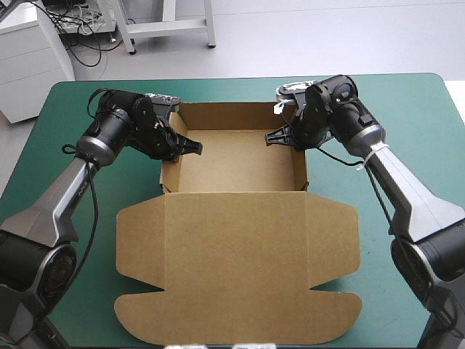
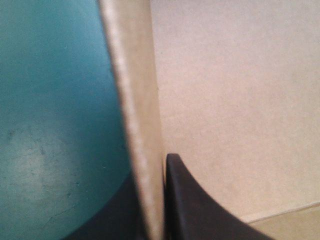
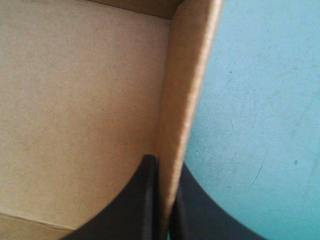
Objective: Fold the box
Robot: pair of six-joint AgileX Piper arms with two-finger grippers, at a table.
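Note:
The brown box [image 1: 236, 171] stands as an open tray at the table's middle, with its walls raised and its lid [image 1: 236, 269] lying flat toward the near edge. My left gripper [image 1: 176, 147] is shut on the box's left wall [image 2: 137, 125], one finger [image 2: 192, 205] inside the tray and one outside. My right gripper [image 1: 288, 136] is shut on the right wall [image 3: 182, 105], one finger [image 3: 132, 200] inside and the other outside over the teal-green cover.
The teal-green cover [image 1: 407, 123] lies bare on both sides of the box and along the far edge. The lid's rounded side flaps [image 1: 138, 218] reach out left and right near the front.

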